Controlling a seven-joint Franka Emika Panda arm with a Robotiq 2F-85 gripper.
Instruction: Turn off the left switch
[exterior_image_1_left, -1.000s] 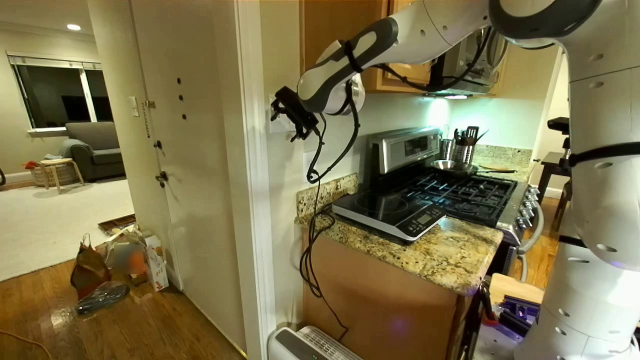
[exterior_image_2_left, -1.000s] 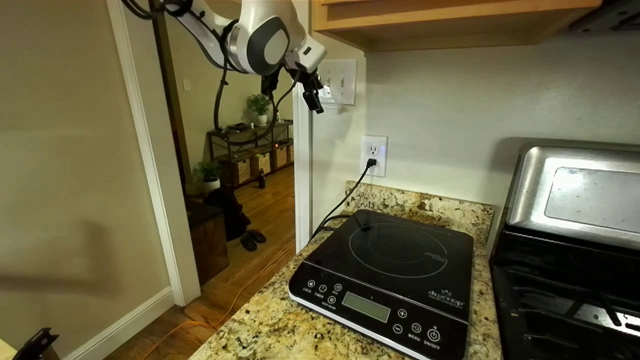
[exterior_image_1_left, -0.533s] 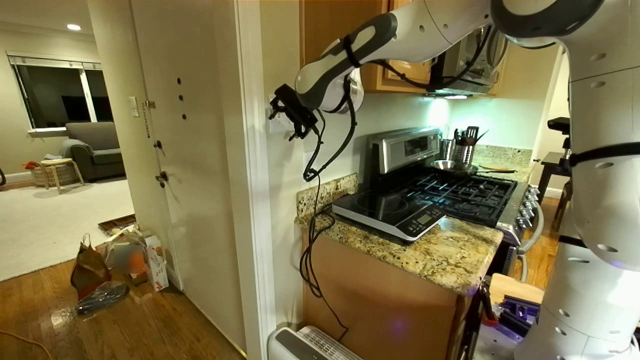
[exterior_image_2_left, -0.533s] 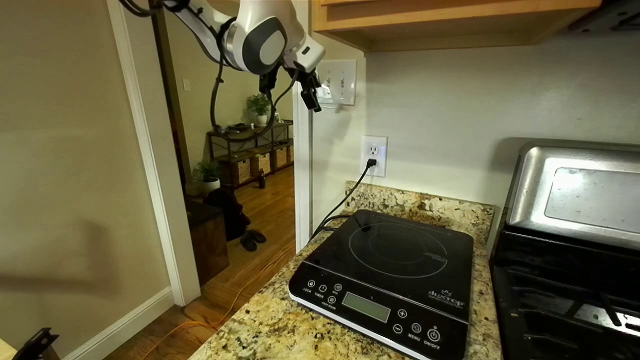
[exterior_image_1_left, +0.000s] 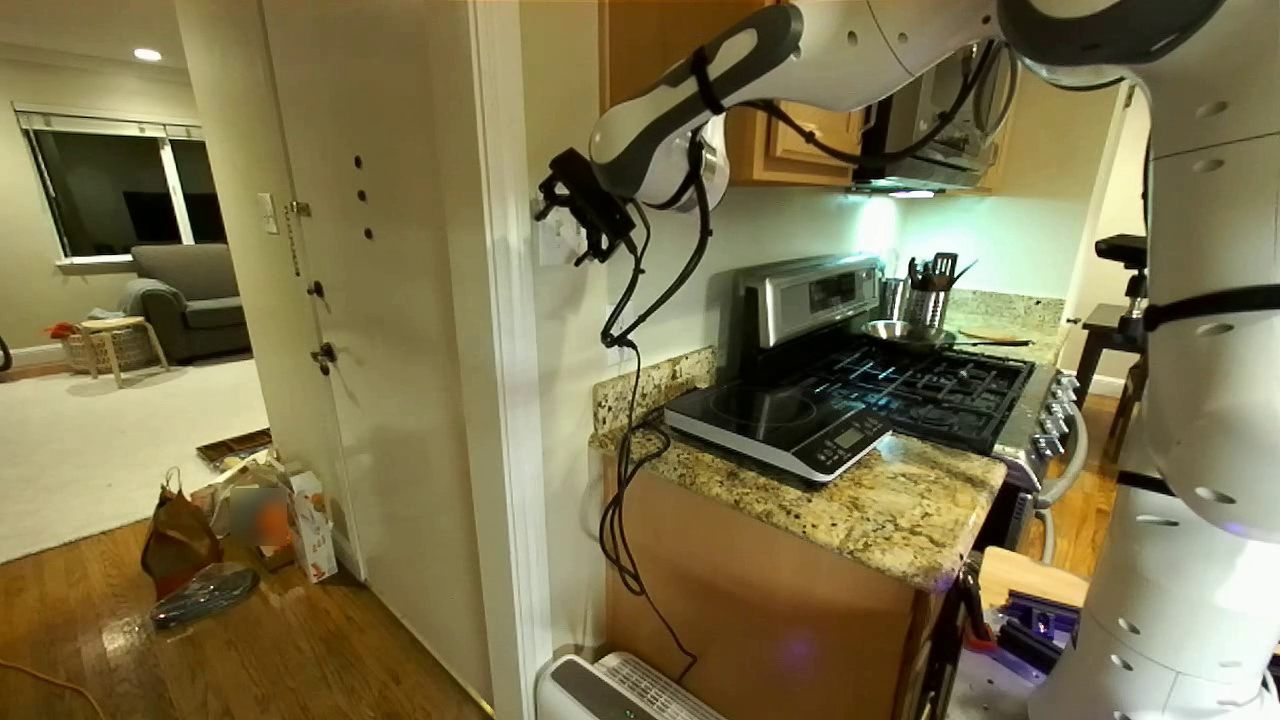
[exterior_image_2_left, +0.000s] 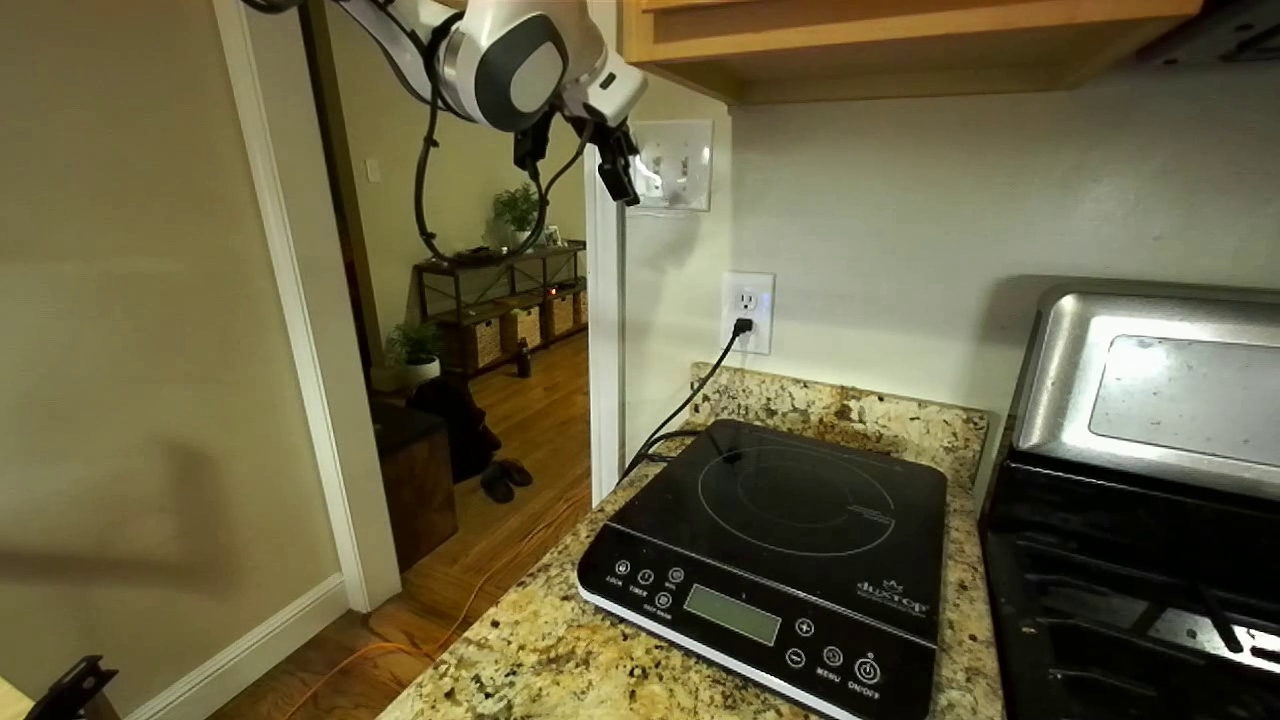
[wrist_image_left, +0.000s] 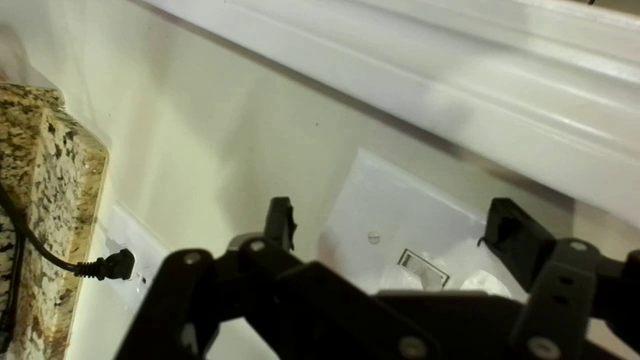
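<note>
Hovering near the white switch plate, the gripper has its fingers wide apart. In the wrist view the left switch sits at five o'clock from the middle of their gap; whether the gripper touches it I cannot tell. A wall outlet lies toward that view's eight o'clock.

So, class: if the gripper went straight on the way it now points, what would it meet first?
Most likely the white switch plate, which shows ahead of the open gripper in the wrist view. Depth is unclear, so contact might instead fall on the wall beside it.
</note>
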